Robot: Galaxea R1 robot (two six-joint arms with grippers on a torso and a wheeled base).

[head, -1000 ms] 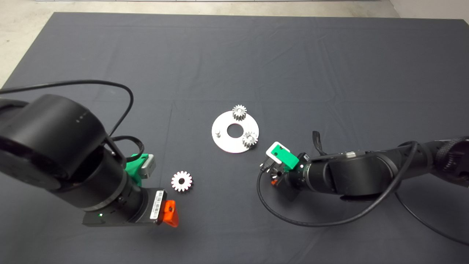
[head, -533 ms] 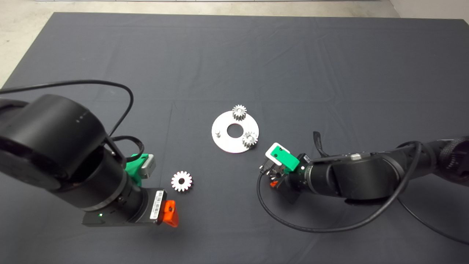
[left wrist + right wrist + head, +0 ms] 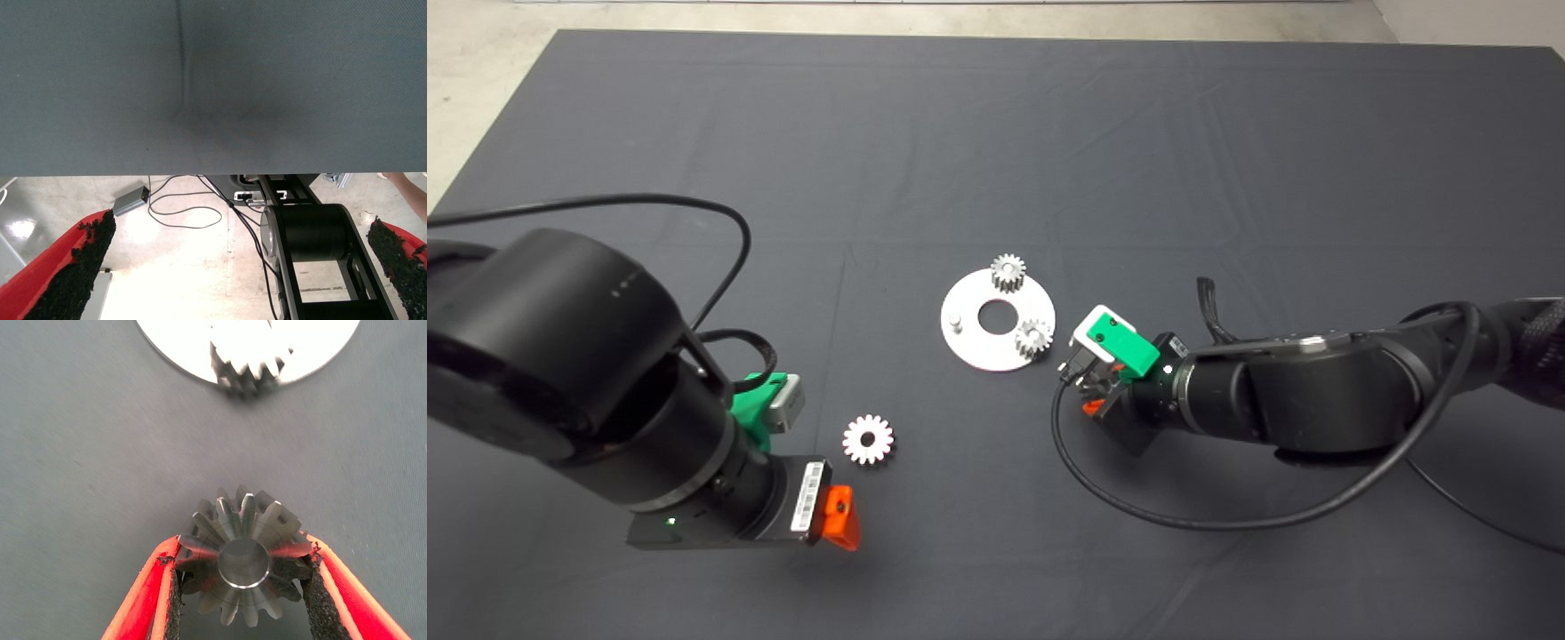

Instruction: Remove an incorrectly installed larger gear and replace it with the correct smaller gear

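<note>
The right gripper (image 3: 241,587) held the smaller gear (image 3: 244,555) clamped between its fingers (image 3: 160,590), near the round plate (image 3: 997,320). The left gripper (image 3: 233,273), parked beside the larger gear (image 3: 868,439), had fingers spread wide, empty.

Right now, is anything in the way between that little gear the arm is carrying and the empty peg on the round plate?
Partly. The right gripper holds the smaller gear beside the round plate. A mounted gear sits on the near edge, between it and the empty peg.
</note>
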